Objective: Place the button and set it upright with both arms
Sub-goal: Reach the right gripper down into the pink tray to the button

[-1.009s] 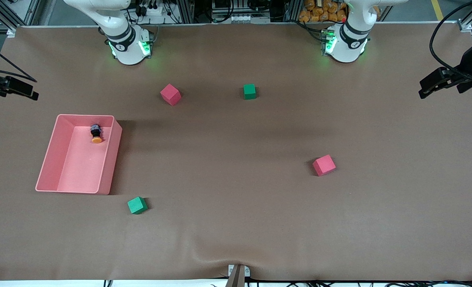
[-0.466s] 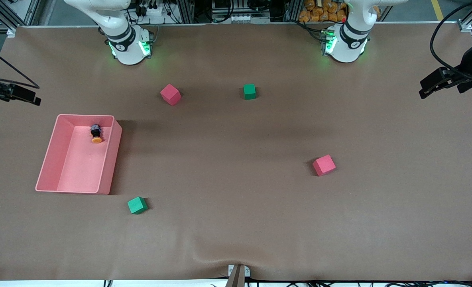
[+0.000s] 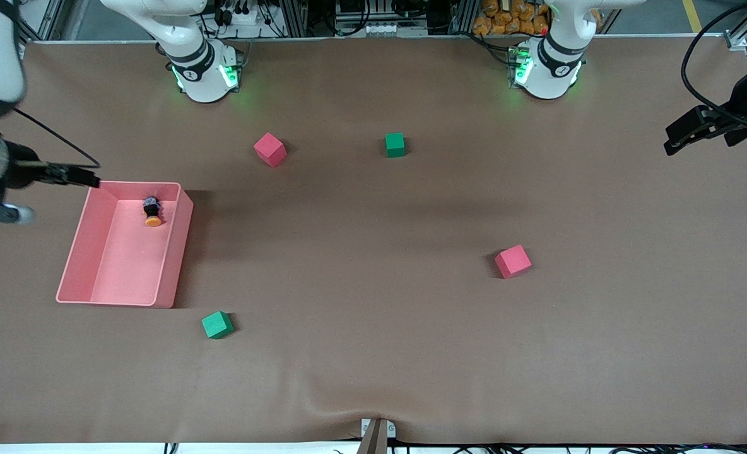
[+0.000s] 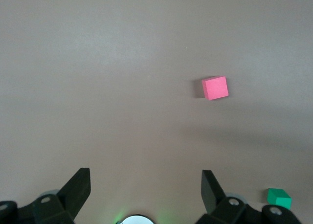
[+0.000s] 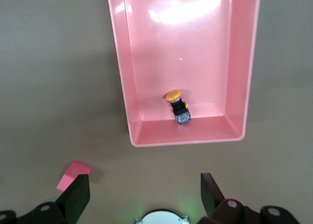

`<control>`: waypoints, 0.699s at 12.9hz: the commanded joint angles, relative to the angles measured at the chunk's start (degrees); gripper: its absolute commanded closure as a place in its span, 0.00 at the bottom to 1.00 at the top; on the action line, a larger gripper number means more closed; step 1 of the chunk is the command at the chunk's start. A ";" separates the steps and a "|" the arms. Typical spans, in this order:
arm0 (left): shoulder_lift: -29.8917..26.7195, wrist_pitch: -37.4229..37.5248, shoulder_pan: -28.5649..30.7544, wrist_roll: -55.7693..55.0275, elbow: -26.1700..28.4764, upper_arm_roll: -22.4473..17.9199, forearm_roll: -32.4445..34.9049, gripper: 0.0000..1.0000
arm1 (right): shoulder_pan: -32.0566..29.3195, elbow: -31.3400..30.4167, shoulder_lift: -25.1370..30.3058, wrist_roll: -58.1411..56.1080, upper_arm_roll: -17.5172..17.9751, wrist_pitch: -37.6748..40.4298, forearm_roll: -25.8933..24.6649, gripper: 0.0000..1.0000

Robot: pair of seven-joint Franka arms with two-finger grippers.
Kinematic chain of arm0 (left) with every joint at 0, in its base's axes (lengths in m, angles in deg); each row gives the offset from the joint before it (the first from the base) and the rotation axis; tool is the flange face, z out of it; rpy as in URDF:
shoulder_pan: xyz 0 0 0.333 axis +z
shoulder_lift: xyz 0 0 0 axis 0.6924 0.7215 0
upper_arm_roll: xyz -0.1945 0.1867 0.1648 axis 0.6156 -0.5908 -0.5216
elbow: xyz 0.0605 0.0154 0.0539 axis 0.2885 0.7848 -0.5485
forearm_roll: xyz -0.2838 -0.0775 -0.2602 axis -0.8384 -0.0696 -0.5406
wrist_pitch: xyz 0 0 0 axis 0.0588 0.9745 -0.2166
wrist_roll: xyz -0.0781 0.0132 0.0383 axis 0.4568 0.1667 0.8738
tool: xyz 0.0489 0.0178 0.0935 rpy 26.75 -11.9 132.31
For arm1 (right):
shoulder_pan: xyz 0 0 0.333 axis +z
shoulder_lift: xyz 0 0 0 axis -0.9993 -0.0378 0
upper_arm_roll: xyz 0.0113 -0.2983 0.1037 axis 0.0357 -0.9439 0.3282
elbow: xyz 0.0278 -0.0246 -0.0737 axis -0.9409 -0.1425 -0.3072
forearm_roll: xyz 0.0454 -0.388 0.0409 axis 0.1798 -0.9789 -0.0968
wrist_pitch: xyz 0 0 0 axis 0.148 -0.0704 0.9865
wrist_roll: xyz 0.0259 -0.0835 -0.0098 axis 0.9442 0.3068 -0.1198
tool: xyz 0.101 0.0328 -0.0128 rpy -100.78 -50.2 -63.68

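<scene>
The button lies on its side inside the pink bin, at the bin's end farther from the front camera, with its orange cap pointing toward that camera. The right wrist view shows the button close to the bin's end wall. My right gripper hangs open and empty in the air by the bin's corner toward the right arm's end of the table; in its own view the right gripper is short of the bin. The left gripper waits open and empty over the left arm's end of the table, and so does the left gripper in its own view.
Two red cubes and two green cubes are scattered on the brown table. The left wrist view shows a red cube and a green cube. A red cube shows in my right wrist view.
The right arm has swung in from the table's end toward the bin, its gripper now at the bin's corner. The left arm, button and cubes have not moved.
</scene>
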 commanded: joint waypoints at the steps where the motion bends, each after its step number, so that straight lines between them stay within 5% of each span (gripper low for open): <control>1: -1.36 1.33 0.19 -0.33 -0.14 0.09 0.83 0.00 | -0.32 -8.00 -1.96 -0.46 -0.02 -8.98 -0.94 0.00; 4: -1.80 1.34 0.19 -0.42 -0.23 0.18 0.92 0.00 | -1.80 -13.21 -1.51 -2.21 -0.11 -10.68 -2.60 0.00; 9: -1.19 0.99 0.19 0.19 -0.14 0.18 1.18 0.00 | -4.89 -25.17 -2.39 -9.42 -0.02 -28.94 -2.61 0.00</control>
